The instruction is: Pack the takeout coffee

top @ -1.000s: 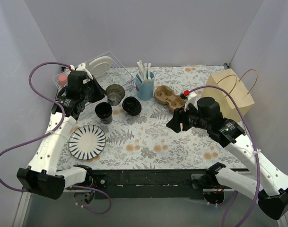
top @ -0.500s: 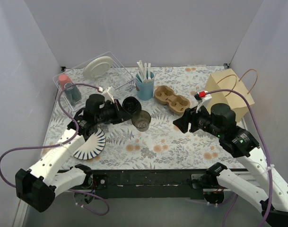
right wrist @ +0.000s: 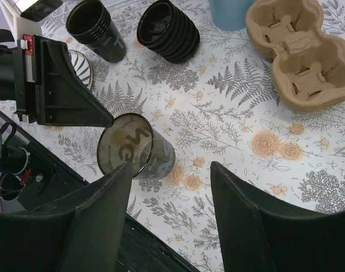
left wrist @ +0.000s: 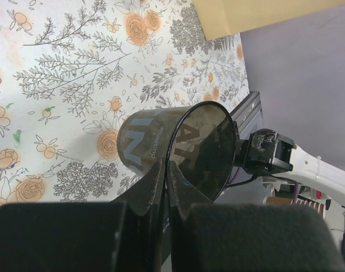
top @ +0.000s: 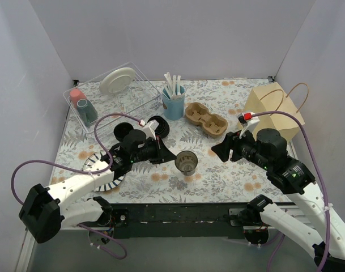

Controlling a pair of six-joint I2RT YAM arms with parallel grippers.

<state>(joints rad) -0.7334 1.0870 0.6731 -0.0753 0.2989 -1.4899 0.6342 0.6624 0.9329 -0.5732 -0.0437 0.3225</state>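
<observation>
My left gripper (top: 169, 157) is shut on the rim of a smoky translucent lidless cup (top: 186, 162) with pale lettering, at the table's front middle. One finger is inside the rim, one outside (left wrist: 165, 164). The cup (left wrist: 149, 141) is on or just above the floral cloth; I cannot tell which. My right gripper (top: 220, 148) is open and empty, right of the cup (right wrist: 161, 156) and above the table (right wrist: 171, 167). The brown paper bag (top: 277, 110) stands at the back right. No black cup with a sip lid is in view.
A stack of smoky translucent cups and a stack of black lids (top: 159, 126) sit behind the left arm. A pulp cup carrier (top: 206, 119), a light blue cup of white sticks (top: 173, 105), a striped plate (top: 98, 167) and a clear rack (top: 104, 96) are around.
My left gripper has carried the translucent cup from the back left to the front middle. My right gripper has shifted a little to the right and stayed open.
</observation>
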